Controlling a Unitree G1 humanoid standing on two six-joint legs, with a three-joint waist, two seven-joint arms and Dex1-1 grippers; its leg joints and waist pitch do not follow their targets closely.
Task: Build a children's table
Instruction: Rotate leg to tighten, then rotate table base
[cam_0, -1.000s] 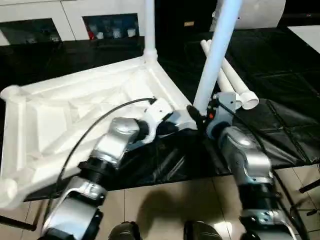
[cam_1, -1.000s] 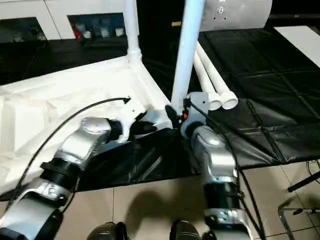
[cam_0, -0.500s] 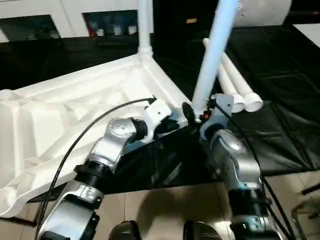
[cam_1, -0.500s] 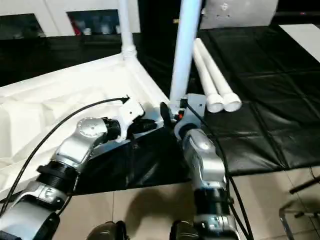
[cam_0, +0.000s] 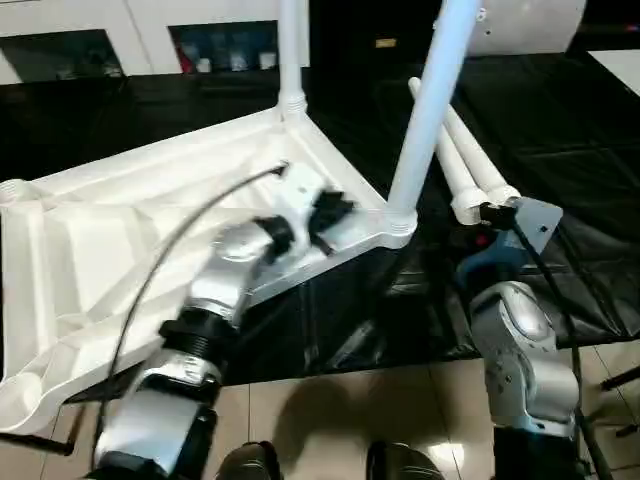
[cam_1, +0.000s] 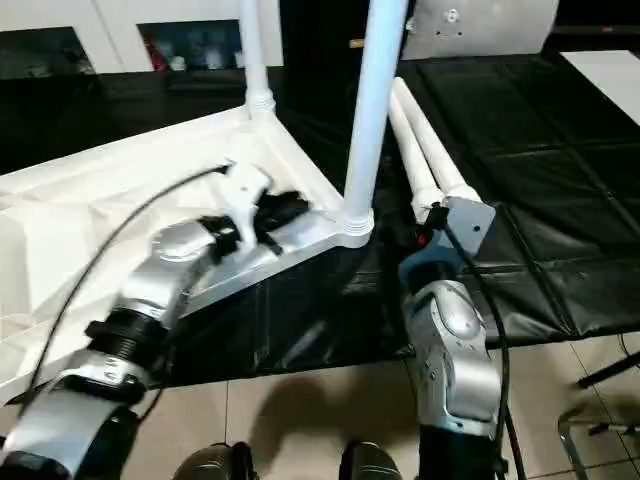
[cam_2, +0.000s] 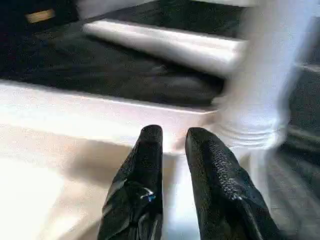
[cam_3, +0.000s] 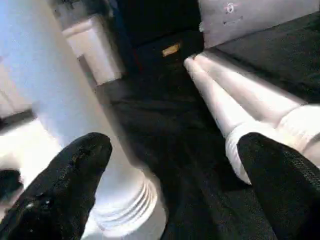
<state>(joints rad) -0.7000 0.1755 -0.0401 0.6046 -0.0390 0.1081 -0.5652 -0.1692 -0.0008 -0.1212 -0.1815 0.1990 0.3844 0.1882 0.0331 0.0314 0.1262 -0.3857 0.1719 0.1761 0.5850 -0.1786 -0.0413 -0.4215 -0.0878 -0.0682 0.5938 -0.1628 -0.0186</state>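
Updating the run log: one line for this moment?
stage: two legs standing in tabletop | right gripper: open, off near leg | left gripper: shut, over rim

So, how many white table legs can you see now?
4: two white round plastic legs stand in corner sockets, far and near; two lie loose on black mat.

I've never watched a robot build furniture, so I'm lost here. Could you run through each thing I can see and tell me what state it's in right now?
Tabletop: upside down on the black mat.
Far leg: upright in its corner socket.
Near leg: standing in the near corner socket, leaning a little.
Two spare legs: lying side by side on the mat, not fitted.
Left gripper: nearly shut, holding nothing, over the tabletop beside the near leg.
Right gripper: open, holding nothing.
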